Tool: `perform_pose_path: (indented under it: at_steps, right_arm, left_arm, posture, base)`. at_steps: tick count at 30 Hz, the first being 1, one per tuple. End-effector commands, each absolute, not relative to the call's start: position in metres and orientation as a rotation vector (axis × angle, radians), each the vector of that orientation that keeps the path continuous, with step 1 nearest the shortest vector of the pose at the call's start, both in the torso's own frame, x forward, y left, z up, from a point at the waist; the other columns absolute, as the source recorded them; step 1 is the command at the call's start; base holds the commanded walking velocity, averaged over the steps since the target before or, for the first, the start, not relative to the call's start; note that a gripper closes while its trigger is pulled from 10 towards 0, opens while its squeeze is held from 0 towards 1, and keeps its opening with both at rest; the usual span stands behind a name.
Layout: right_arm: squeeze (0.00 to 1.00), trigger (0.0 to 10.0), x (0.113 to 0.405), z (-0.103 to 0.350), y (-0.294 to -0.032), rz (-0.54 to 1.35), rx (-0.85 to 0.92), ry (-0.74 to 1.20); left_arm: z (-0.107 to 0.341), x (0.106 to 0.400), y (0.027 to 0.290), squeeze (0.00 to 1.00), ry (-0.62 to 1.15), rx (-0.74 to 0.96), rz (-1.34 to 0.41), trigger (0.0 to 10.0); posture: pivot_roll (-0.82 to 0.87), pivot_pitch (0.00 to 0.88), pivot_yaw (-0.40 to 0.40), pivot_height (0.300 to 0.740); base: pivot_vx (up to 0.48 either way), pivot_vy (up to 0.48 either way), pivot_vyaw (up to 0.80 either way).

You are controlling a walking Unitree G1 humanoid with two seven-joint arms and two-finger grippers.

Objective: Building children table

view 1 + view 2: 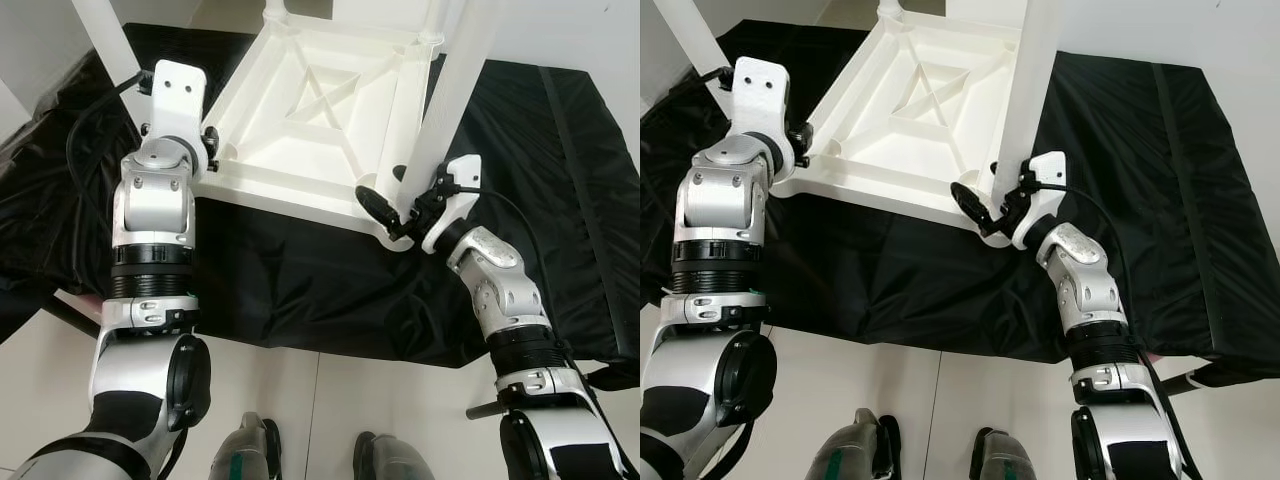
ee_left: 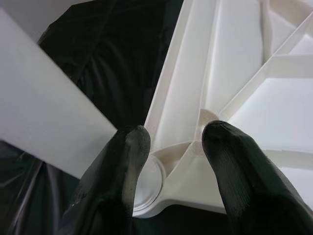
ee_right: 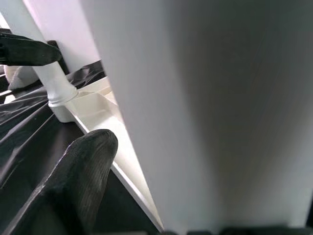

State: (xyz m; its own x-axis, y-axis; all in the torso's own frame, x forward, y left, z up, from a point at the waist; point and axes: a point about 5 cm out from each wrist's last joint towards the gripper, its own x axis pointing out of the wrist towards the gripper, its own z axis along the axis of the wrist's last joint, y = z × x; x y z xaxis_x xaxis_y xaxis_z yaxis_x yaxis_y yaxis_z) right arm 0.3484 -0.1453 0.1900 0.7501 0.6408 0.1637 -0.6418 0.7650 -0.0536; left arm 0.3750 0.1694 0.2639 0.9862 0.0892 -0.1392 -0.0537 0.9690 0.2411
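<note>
Seemingly midway through assembly, the white plastic children's table (image 1: 320, 120) lay upside down on a black cloth (image 1: 300, 280) spread over a low surface, its ribbed underside with crossed braces facing up. White legs already stood in all four corners, the far ones (image 1: 274, 12) seated in their sockets. The right pincer (image 1: 398, 218) was at the near right corner, its black fingers (image 1: 375, 205) spread on either side of the base of a tall white leg (image 1: 450, 100); whether they pressed on it could not be told. The left pincer (image 2: 168, 147) sat at the near left corner, fingers apart and straddling the table's rim beside a round socket (image 2: 146, 183), with the leg (image 2: 44, 122) standing in that corner close by. The step in hand appeared to be seating the right-corner leg while the left arm steadied the frame. The next move would likely call for firm downward pressure, kept straight, on that leg. The robot's feet (image 1: 250, 450) stood on pale floor below.
</note>
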Motion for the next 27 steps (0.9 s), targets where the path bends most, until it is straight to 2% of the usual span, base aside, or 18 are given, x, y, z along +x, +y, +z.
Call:
perform_pose_path:
  at_steps: [1,5,17,19,20,22,24,27]
  right_arm:
    - [0.0,10.0,0.347,0.185,-0.138,0.76,0.013,-0.156]
    - [0.0,10.0,0.345,0.18,-0.14,0.783,0.013,-0.144]
    - [0.0,10.0,0.35,0.173,-0.141,0.647,0.042,-0.141]
    - [0.0,10.0,0.349,0.167,-0.143,0.584,0.057,-0.132]
    - [0.0,10.0,0.349,0.167,-0.143,0.584,0.057,-0.132]
    - [0.0,10.0,0.347,0.159,-0.148,0.458,0.07,-0.118]
    - [0.0,10.0,0.347,0.157,-0.149,0.438,0.073,-0.114]
    - [0.0,10.0,0.342,0.145,-0.156,0.321,0.079,-0.078]
  left_arm:
    - [0.266,0.368,0.19,0.0,0.124,0.269,0.445,10.0]
    - [0.265,0.367,0.192,0.0,0.128,0.277,0.455,10.0]
    - [0.267,0.368,0.19,0.0,0.106,0.304,0.424,10.0]
    - [0.267,0.37,0.183,0.0,0.072,0.324,0.291,10.0]
    - [0.267,0.37,0.183,0.0,0.072,0.324,0.291,10.0]
    - [0.261,0.374,0.168,0.0,0.055,0.362,0.044,10.0]
    - [0.26,0.375,0.165,0.0,0.045,0.375,0.004,10.0]
    - [0.245,0.375,0.146,0.0,0.044,0.448,-0.26,10.0]
  posture:
    - [0.09,0.122,0.014,0.74]
    - [0.09,0.122,0.016,0.74]
    - [0.09,0.12,0.016,0.74]
    - [0.09,0.122,0.017,0.74]
    - [0.09,0.122,0.017,0.74]
    - [0.09,0.123,0.019,0.74]
    - [0.09,0.123,0.019,0.74]
    - [0.08,0.126,0.025,0.74]
  base:
    - [0.0,0.0,0.0]
    - [0.0,0.0,0.0]
    - [0.0,0.0,0.0]
    - [0.0,0.0,0.0]
    - [0.0,0.0,0.0]
    - [0.0,0.0,0.0]
    - [0.0,0.0,0.0]
    - [0.0,0.0,0.0]
